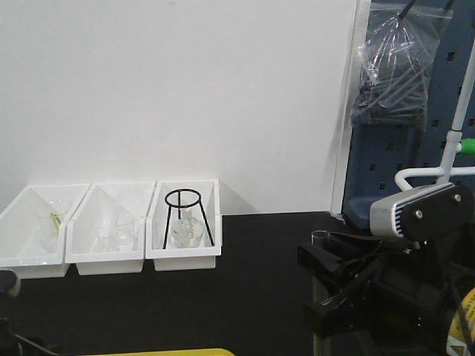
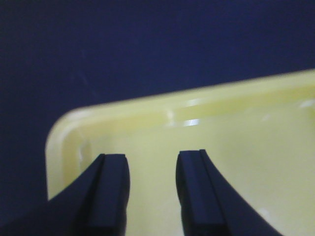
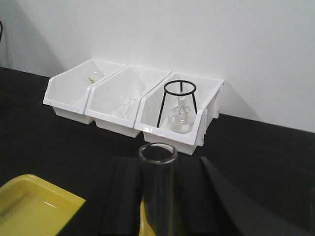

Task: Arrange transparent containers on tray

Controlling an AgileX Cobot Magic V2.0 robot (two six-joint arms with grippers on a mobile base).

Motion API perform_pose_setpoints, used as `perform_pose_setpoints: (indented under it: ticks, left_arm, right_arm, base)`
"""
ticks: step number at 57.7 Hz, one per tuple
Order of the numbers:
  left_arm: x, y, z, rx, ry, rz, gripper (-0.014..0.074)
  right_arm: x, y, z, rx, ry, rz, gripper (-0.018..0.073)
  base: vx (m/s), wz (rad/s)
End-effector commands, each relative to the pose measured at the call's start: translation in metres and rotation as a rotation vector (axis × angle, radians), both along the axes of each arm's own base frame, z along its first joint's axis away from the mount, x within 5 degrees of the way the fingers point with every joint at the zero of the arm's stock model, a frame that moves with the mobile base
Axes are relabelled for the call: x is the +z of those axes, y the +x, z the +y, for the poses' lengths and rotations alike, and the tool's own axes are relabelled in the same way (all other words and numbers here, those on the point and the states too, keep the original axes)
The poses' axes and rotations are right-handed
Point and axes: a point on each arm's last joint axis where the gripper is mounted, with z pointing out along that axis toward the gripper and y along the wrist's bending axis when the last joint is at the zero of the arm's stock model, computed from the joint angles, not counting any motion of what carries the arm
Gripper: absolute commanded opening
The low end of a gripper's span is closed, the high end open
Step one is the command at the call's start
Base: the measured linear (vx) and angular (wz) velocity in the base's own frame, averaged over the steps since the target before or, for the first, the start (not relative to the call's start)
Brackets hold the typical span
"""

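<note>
A clear glass test tube stands upright with its round rim uppermost, and my right gripper is shut on it, one black finger on each side. In the front view its rim sticks up above the right arm at the lower right. The yellow tray lies low and to the left of that gripper. My left gripper hangs open over a corner of the tray, with nothing between its fingers. More glassware sits in the white bins.
Three white bins stand in a row against the back wall. The right bin holds a black tripod stand over a small glass flask. A blue pegboard with a plastic bag rises at the right.
</note>
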Motion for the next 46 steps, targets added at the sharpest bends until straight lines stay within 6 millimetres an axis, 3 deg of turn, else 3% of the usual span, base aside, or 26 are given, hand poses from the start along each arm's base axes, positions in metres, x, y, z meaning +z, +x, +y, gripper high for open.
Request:
perform_pose_setpoints:
  ticks: [1,12,21,27,37,46]
  left_arm:
    - [0.044,-0.017,0.002,-0.003,-0.043,-0.215,0.0380]
    - [0.089,-0.065,0.012,-0.003,-0.090,-0.447,0.0344]
    - [0.109,-0.102,0.020,-0.004,-0.115,-0.562,0.0144]
    - [0.113,-0.120,0.023,-0.005,-0.118,-0.584,-0.0010]
    - [0.108,-0.138,0.028,-0.007,-0.082,-0.534,-0.0008]
    - [0.102,-0.143,0.029,-0.007,-0.069,-0.468,-0.0008]
  right_arm:
    - [0.018,0.002,0.007,0.042,0.136,-0.050,-0.0011]
    - [0.003,0.014,0.017,0.041,0.244,0.067,-0.0011]
    - [-0.008,0.017,0.040,0.146,0.256,0.081,-0.0011]
    - [-0.013,0.014,0.065,0.241,0.187,0.078,-0.0011]
    - [-0.024,0.018,0.094,0.299,0.174,0.133,-0.0011]
    - [-0.051,0.029,0.107,0.278,0.240,0.290,-0.0011]
  base:
    - [0.00,0.00]
    - [0.00,0.00]
    - [0.00,0.00]
    - [0.00,0.00]
    - [0.00,0.00]
    - [0.00,0.00]
